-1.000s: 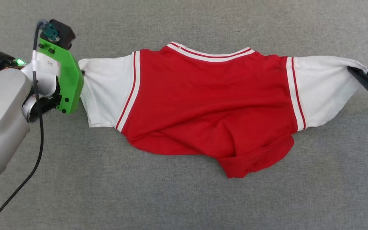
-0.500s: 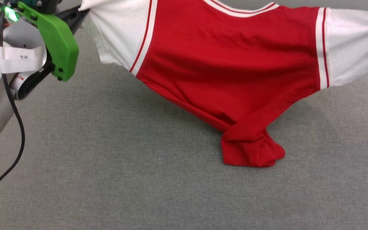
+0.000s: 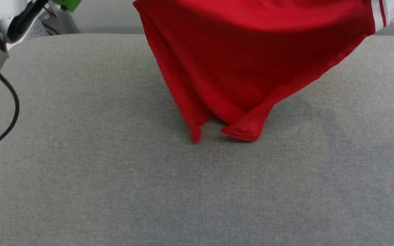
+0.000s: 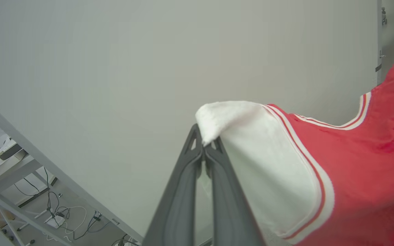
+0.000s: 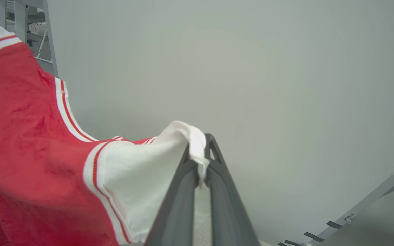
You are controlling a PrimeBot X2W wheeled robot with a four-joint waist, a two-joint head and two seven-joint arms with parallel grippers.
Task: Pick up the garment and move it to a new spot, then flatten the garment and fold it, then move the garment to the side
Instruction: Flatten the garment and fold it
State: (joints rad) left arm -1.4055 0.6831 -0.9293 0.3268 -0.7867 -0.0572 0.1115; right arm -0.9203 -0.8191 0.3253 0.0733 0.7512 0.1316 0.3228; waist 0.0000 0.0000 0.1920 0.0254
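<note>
head view showed the garment point(image 3: 238, 61) hung above the grey table point(image 3: 115, 177), its lowest red corners seeming to touch it. left gripper point(image 4: 204, 148) was clamped on one white sleeve, right gripper point(image 5: 202, 164) on the other.

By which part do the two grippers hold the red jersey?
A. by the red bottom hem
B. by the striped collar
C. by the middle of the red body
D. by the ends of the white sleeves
D: the left gripper is shut on the end of one white sleeve and the right gripper on the end of the other, so the garment hangs between them.
</note>
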